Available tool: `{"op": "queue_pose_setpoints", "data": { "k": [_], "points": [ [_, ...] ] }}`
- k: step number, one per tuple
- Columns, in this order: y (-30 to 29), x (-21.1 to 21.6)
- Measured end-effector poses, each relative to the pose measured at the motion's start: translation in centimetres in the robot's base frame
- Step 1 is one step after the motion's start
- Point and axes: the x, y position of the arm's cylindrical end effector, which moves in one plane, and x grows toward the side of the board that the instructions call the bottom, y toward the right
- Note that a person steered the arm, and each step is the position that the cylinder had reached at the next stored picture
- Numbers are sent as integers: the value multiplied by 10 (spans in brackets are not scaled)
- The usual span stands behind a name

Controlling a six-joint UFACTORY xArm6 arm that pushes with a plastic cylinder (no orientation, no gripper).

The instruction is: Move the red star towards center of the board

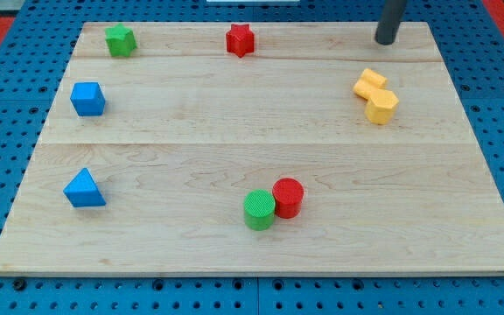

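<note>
The red star point(240, 39) lies near the view's top edge of the wooden board point(191, 144), a little left of the middle. My tip point(384, 40) is at the view's top right, far to the right of the red star and apart from it. It stands beyond the two yellow blocks and touches no block.
A green block point(120, 39) sits at the top left. A blue cube point(87, 98) and a blue triangle point(84, 188) lie on the left. Two yellow blocks point(375, 94) touch at the right. A green cylinder point(258, 209) and a red cylinder point(288, 197) touch near the bottom middle.
</note>
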Motion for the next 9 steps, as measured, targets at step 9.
{"op": "queue_pose_setpoints", "data": {
  "k": [9],
  "points": [
    [-257, -25]
  ]
}}
